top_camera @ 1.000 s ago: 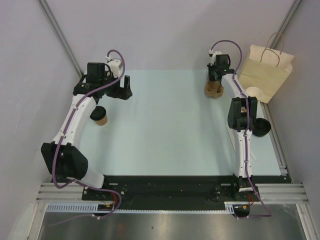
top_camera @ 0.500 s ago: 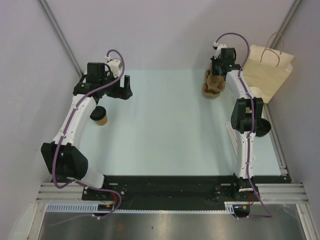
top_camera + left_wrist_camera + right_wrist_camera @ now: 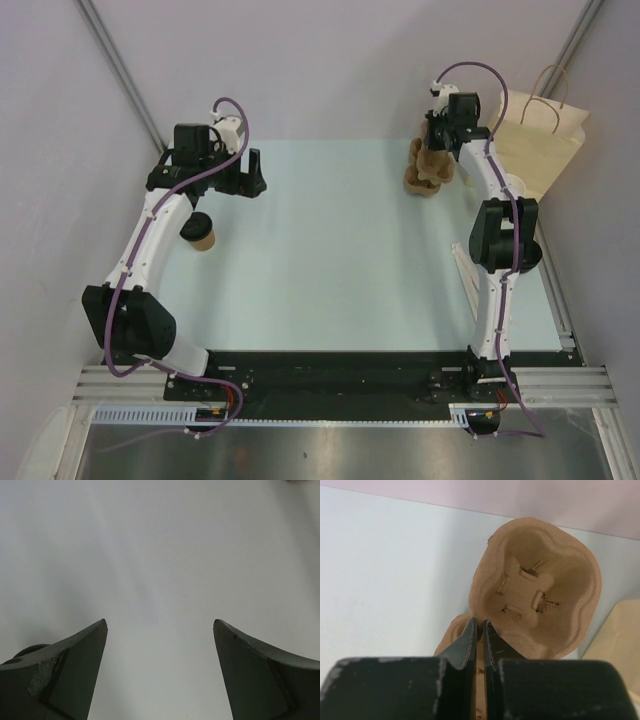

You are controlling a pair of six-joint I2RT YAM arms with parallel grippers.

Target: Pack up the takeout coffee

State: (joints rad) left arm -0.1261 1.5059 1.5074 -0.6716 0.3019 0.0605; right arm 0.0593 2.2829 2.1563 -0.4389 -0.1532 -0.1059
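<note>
A brown moulded-pulp cup carrier (image 3: 540,595) is pinched by its thin wall between the closed jaws of the right gripper (image 3: 479,630). It is held tilted on edge at the far right of the pale blue-green table (image 3: 330,250), just left of the tan paper bag with twisted handles (image 3: 545,140). Whether the carrier's lower end touches the table cannot be told.

The left gripper (image 3: 160,621) is seen with its jaws spread wide and nothing between them, only bare table below. The takeout coffee, a small brown kraft-paper cup (image 3: 203,235) that is dark at its top, rests on the left side of the table, just near of that gripper and apart from it.

The step in hand is judged to be handling of the carrier ahead of packing; the cup is not yet grasped. Next, the carrier would probably need to be set flat, with its wells facing up. The open left jaws would then have to be brought down around the cup's tapered wall. The narrow pinch may let the carrier swing.
</note>
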